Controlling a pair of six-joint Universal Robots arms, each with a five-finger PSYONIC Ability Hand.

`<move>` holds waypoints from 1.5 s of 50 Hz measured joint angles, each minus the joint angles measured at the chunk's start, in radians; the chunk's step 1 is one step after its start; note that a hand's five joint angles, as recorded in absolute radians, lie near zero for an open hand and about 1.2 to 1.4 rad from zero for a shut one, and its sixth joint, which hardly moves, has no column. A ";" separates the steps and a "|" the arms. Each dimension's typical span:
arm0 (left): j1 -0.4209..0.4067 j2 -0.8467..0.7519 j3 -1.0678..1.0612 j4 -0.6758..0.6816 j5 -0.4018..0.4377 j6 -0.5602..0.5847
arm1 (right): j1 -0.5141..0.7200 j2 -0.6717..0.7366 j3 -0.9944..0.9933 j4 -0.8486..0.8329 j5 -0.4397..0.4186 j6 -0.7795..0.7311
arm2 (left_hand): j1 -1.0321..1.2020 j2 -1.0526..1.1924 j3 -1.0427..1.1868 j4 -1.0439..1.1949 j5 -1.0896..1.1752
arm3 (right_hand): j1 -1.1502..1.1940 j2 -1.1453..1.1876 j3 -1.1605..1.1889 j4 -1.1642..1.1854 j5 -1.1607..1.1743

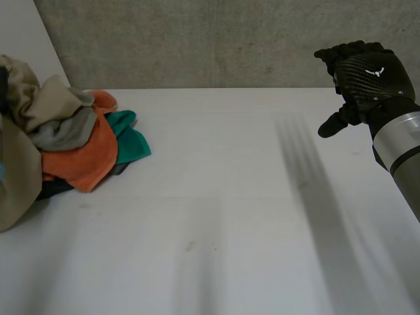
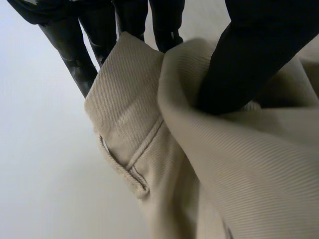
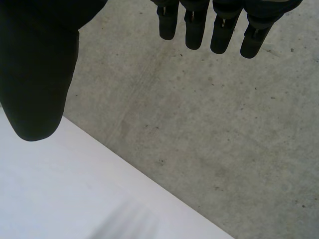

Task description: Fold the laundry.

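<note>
While laundry pile (image 1: 72,144) sits on white table (image 1: 216,216) — concrete floor beyond.

Grey concrete floor beyond the white table (image 1: 216,216)

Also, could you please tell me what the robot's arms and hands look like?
The right hand is black, with a glossy woven-pattern back plate bearing a small white mark; the right arm is a silver-grey cylinder. The left hand is likewise black, with slim, matte fingers.
</note>
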 measured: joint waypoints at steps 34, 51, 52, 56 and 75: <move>-0.810 -0.089 0.061 -0.127 0.075 -0.355 | -0.060 -0.029 -0.024 0.004 -0.004 -0.008 | 0.000 0.012 0.027 0.027 0.021 | 0.000 0.001 0.000 0.000 0.000; -0.797 0.122 -0.059 -0.279 -0.095 -0.384 | -0.058 0.013 -0.076 0.214 -0.128 -0.194 | -0.889 -0.957 -0.895 -0.966 -0.857 | 0.000 0.001 0.000 0.000 0.000; -0.795 0.146 -0.077 -0.287 -0.109 -0.393 | -0.057 0.017 -0.082 0.238 -0.142 -0.212 | -0.889 -0.958 -0.895 -0.966 -0.857 | 0.000 0.001 0.000 0.000 0.000; -0.775 0.264 -0.186 -0.311 -0.167 -0.461 | -0.057 0.043 -0.107 0.329 -0.207 -0.278 | -0.889 -0.958 -0.895 -0.966 -0.857 | 0.000 0.001 0.000 0.000 0.000; -0.677 0.294 -0.461 -0.386 -0.143 -0.844 | 0.031 0.466 -0.373 0.367 -0.323 -0.474 | -0.889 -0.958 -0.905 -0.966 -0.857 | 0.000 0.001 0.000 0.000 0.000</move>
